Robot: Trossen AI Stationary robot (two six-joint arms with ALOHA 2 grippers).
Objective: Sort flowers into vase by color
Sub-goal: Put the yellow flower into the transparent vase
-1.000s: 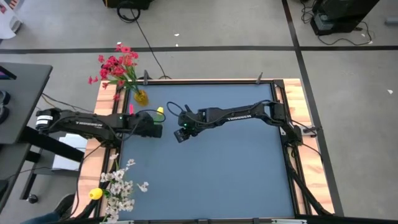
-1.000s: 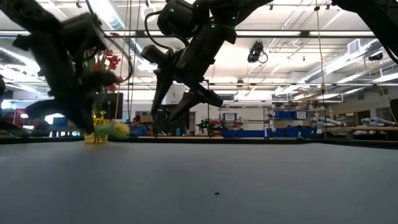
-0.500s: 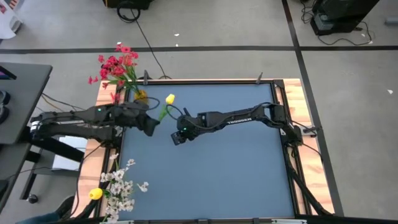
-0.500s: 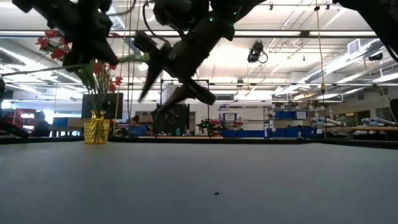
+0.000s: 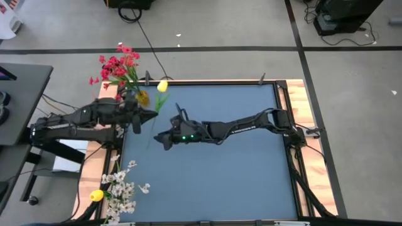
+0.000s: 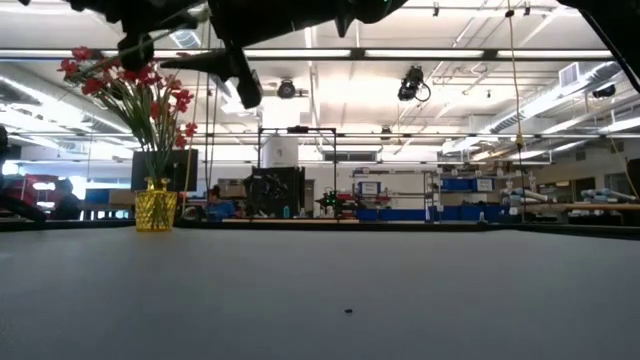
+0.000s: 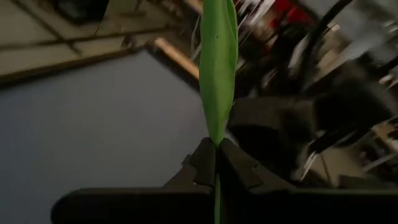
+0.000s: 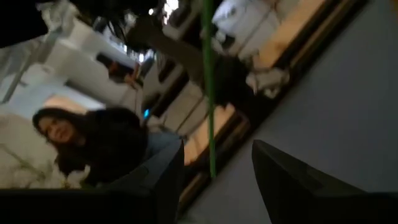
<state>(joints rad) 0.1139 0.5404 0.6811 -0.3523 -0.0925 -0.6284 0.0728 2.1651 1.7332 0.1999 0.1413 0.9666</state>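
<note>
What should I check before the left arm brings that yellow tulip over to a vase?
1. Left gripper shut on the yellow tulip's stem: ok.
2. Right gripper open, stem passing between its fingers without a grip: ok.
3. Gold vase upright at the table's far left corner: ok.
4. Vase already holds red flowers, so wrong colour for this tulip: not ok.
5. Another empty vase for yellow: cannot tell.

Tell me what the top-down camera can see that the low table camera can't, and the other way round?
Only the high view shows the yellow tulip on the stem held by the shut left gripper, the open right gripper nearby, and the white flowers at the table's near-left corner. Only the low view shows the room behind, with ceiling lights and shelves. Both show the red flowers standing in the gold vase.
</note>
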